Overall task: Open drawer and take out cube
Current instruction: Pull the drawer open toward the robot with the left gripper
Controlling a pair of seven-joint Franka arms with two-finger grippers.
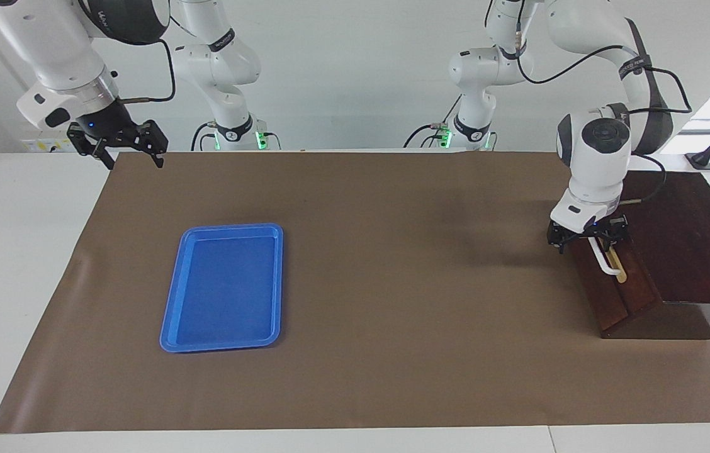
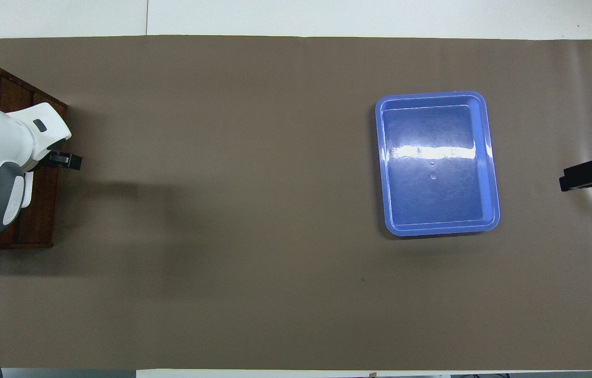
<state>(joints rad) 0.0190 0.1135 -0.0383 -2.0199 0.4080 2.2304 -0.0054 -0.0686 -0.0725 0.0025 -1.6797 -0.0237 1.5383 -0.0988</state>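
Two arms share the desk (image 1: 355, 377), and only the left one is at work: its hand (image 1: 588, 238) sits at the white bar handle (image 1: 607, 264) of the drawer (image 1: 613, 289), toward the end of the bar farther from the robots, with the fingers straddling it. They have not closed on the bar. The drawer is shut in its dark wooden box (image 1: 688, 245) at the left arm's end of the desk, so the cube is hidden, presumably inside. The right hand (image 1: 119, 141) waits spread wide over the desk's edge at the other end, and a blue tray (image 1: 223, 286) lies on the brown mat (image 2: 254, 210) toward that end. The likely trouble is the off-centre hold: pulling from one end of the handle may twist the drawer so it binds. A loose grip could also slide off the bar, and a hard tug could drag the whole box along the mat instead of opening it.
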